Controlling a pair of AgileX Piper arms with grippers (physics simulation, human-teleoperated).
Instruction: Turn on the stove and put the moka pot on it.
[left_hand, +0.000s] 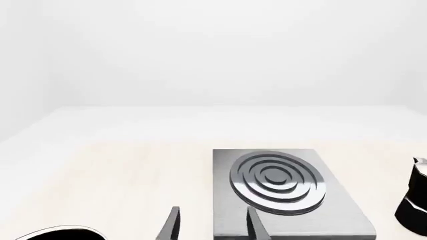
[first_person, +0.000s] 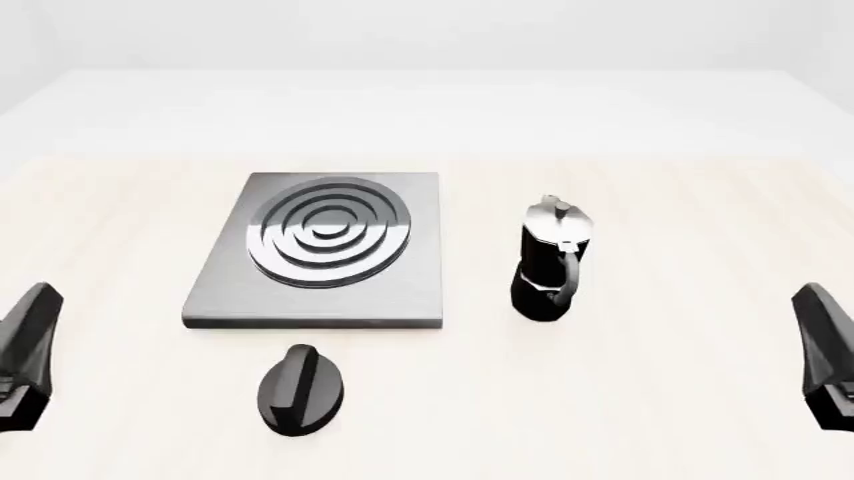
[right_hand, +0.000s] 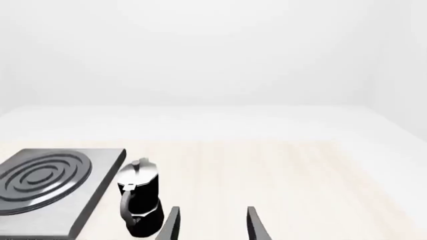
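Now, view by view:

Front view, stove: the flat dark-grey stove (first_person: 320, 255) lies on the pale wooden table (first_person: 667, 400), left of centre, with raised silver rings (first_person: 330, 230) on its top.
Front view, knob: the round black knob (first_person: 300, 388) with a ridge sits on the table just in front of the plate's near edge, apart from it.
Front view, pot: the moka pot (first_person: 550, 262) stands upright on the table just right of the stove, not on it; its silver lid is on top and its curved handle faces the near side.
Front view, grippers: the left gripper (first_person: 27, 355) shows at the left edge and the right gripper (first_person: 827, 350) at the right edge, both well apart from the pot and the knob; their finger gap cannot be told here.

Left wrist view, gripper: the left gripper (left_hand: 212, 225) has its two fingers (left_hand: 172, 222) spread apart with nothing between them.
Left wrist view, scene: the stove (left_hand: 287, 200) lies just beyond the fingertips, the knob (left_hand: 57, 234) peeks in at one edge and the pot (left_hand: 413, 200) at the other.

Right wrist view, gripper: the right gripper (right_hand: 212, 225) also has its fingers (right_hand: 253, 222) spread and empty.
Right wrist view, scene: the pot (right_hand: 140, 202) stands near the fingertips, beside the stove (right_hand: 57, 185).
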